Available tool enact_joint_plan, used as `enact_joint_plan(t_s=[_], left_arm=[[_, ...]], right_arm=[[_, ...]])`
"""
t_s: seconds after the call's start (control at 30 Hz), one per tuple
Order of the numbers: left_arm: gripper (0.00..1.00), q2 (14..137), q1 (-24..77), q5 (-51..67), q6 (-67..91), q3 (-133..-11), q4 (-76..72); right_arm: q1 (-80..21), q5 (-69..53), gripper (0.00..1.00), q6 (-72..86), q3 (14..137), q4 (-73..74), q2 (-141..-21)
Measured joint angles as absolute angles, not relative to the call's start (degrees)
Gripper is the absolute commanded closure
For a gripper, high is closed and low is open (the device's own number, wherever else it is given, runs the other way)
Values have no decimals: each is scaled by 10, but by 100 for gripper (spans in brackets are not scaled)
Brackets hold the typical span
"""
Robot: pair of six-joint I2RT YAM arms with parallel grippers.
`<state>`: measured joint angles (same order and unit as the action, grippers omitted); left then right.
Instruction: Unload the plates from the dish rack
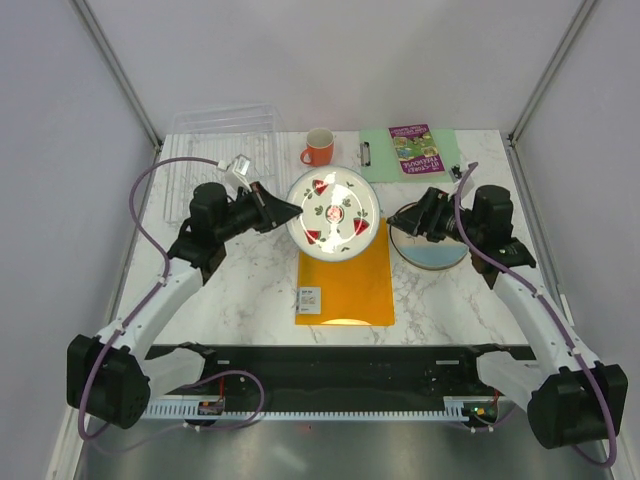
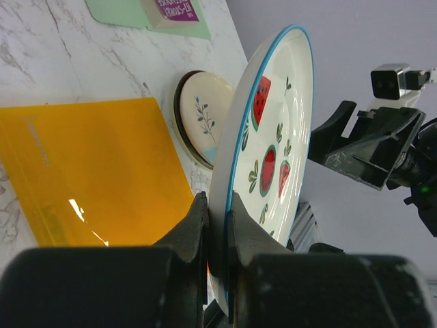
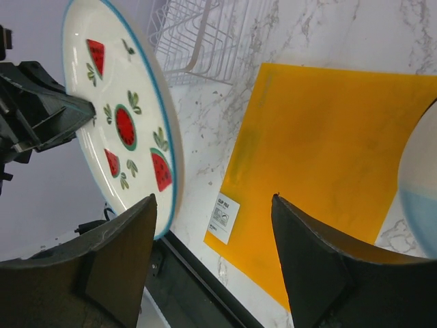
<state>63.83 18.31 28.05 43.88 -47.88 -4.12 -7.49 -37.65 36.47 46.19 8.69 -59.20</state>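
Note:
My left gripper [image 1: 288, 210] is shut on the left rim of a white plate with red fruit marks [image 1: 335, 213], holding it tilted above the table's middle. In the left wrist view both fingers [image 2: 198, 225] clamp its blue-edged rim [image 2: 273, 137]. My right gripper [image 1: 398, 220] stands open just right of that plate, not touching it; between its jaws [image 3: 213, 205] lies only the folder. Under the right gripper a stack of plates [image 1: 432, 255] rests on the table, a cream-and-pale-blue sprig plate [image 2: 201, 116] on top. The clear dish rack [image 1: 215, 160] sits at the back left; I see no plate in it.
An orange folder [image 1: 345, 285] lies flat on the marble below the held plate. An orange mug [image 1: 319, 148] stands behind it. A green clipboard [image 1: 385, 150] with a purple book [image 1: 417, 148] lies at the back right. Walls close in on both sides.

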Motion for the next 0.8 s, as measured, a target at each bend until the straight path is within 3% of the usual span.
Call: enact_joint_plan(t_s=[0.8], left_arm=[[98,707,259,211,456,-463,-81]], right_arm=[[-138,-327,25,405,457,17,-638]])
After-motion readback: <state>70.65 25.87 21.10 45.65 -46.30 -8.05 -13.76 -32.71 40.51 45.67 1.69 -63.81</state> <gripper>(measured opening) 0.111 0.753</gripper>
